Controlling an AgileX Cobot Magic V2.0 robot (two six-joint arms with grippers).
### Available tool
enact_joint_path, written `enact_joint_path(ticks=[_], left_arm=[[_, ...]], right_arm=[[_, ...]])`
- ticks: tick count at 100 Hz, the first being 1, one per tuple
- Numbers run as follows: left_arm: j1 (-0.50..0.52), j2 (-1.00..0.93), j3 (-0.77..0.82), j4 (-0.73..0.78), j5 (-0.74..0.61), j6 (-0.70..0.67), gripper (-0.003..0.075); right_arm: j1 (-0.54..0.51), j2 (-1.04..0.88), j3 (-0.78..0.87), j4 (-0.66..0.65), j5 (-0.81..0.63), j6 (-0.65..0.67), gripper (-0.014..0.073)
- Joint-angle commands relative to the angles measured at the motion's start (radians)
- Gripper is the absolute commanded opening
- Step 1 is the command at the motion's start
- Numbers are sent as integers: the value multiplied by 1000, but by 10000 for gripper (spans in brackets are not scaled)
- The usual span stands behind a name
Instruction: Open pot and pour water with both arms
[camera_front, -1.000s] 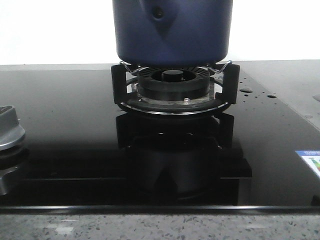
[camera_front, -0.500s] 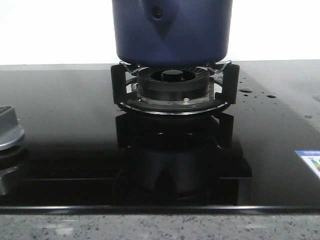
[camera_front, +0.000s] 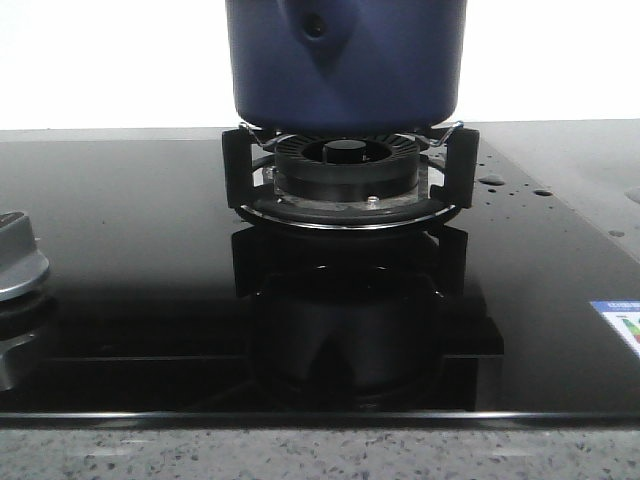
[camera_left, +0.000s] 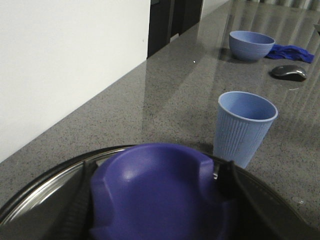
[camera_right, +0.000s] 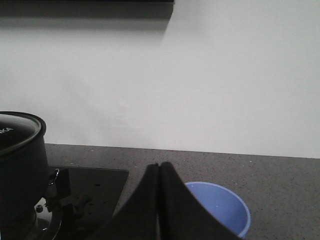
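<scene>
The dark blue pot (camera_front: 345, 65) stands on the black burner ring (camera_front: 345, 170); its top is cut off in the front view. It also shows in the right wrist view (camera_right: 20, 165) with a dark top. In the left wrist view my left gripper (camera_left: 153, 172) has its fingers (camera_left: 227, 177) on either side of the blue lid knob (camera_left: 160, 200), with the lid's metal rim (camera_left: 45, 187) around it. My right gripper (camera_right: 159, 167) is shut and empty, over a light blue cup (camera_right: 220, 207).
The light blue ribbed cup (camera_left: 245, 127) stands on the grey counter beside the lid. Farther off are a blue bowl (camera_left: 251, 45), a blue cloth (camera_left: 292, 51) and a dark mouse (camera_left: 288, 72). A metal stove knob (camera_front: 15, 255) sits at the hob's left.
</scene>
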Motion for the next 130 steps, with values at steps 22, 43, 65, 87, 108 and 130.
enact_joint_path(ticks=[22, 43, 65, 87, 108, 130], left_arm=[[-9, -43, -29, -49, -38, 20, 372], [0, -81, -29, -116, -63, 25, 594], [21, -276, -20, -105, -177, -15, 251], [66, -550, 143, -75, -294, -38, 43], [73, -857, 487, -77, -492, -44, -2], [73, -1111, 775, -114, -582, -44, -20]], right_arm=[[0, 0, -26, 1, -61, -4, -64], [0, 0, -26, 1, -46, -4, -64], [0, 0, -26, 1, 28, -4, -64], [2, -1, -26, 1, 128, -6, -71], [102, -72, -26, -65, 135, -17, -71], [272, -203, -26, -67, 190, -17, -71]])
